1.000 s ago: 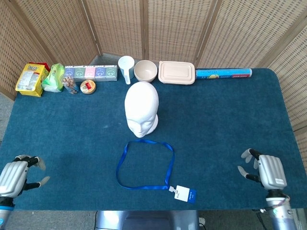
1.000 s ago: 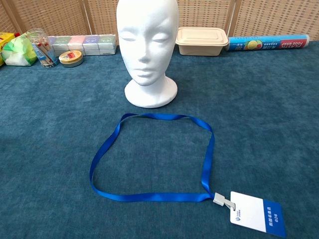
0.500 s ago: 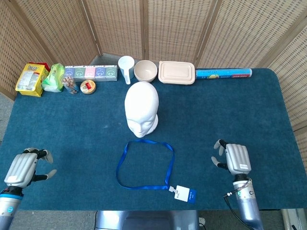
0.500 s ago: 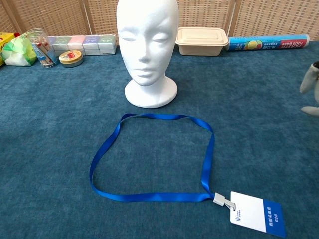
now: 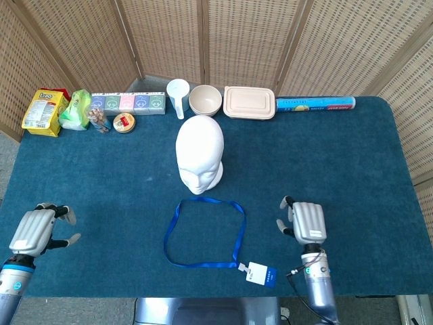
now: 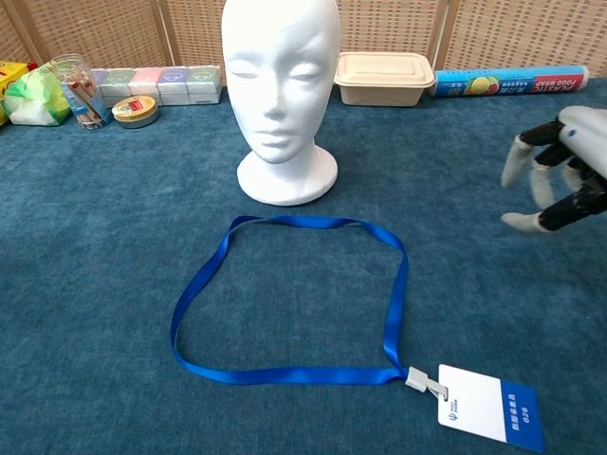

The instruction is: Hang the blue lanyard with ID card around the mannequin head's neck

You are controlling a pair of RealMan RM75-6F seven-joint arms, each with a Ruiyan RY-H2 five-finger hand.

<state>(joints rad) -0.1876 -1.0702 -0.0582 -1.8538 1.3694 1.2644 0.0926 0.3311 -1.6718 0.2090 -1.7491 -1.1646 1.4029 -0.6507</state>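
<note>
A white mannequin head [image 5: 200,155] [image 6: 282,95] stands upright mid-table, facing me. In front of it the blue lanyard [image 5: 203,233] [image 6: 285,299] lies flat in an open loop, its ID card [image 5: 261,274] [image 6: 488,406] at the near right corner. My right hand [image 5: 305,222] [image 6: 560,171] hovers to the right of the loop, fingers apart, holding nothing. My left hand [image 5: 37,229] sits far left near the front edge, fingers loosely spread and empty; the chest view does not show it.
Along the far edge stand a yellow packet [image 5: 44,112], a green bag [image 5: 76,110], a row of small boxes [image 5: 128,102], a small round tin, a white scoop [image 5: 178,95], a bowl [image 5: 205,100], a lidded beige container [image 5: 249,102] and a food wrap box [image 5: 315,104].
My right hand has moved left toward the lanyard and has come into the chest view. My left hand has drifted slightly inward. The lanyard and head have not moved.
</note>
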